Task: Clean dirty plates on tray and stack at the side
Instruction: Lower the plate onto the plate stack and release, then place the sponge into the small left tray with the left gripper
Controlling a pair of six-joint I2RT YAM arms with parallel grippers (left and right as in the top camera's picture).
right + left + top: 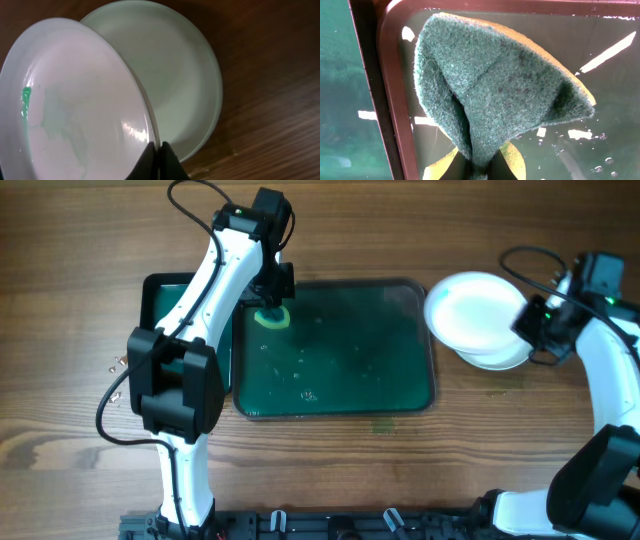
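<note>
Right of one tray [350, 365], two plates [468, 315], one sponge [271, 317]

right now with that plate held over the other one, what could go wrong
1. The held plate carries a green smear; stacked, it could soil the lower plate.
2. The right gripper pinches only its rim, tilted, so it might slip onto that plate.

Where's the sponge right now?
Overhead view: the sponge is pinched in the left gripper at the large tray's top-left corner, just right of the narrow tray.
</note>
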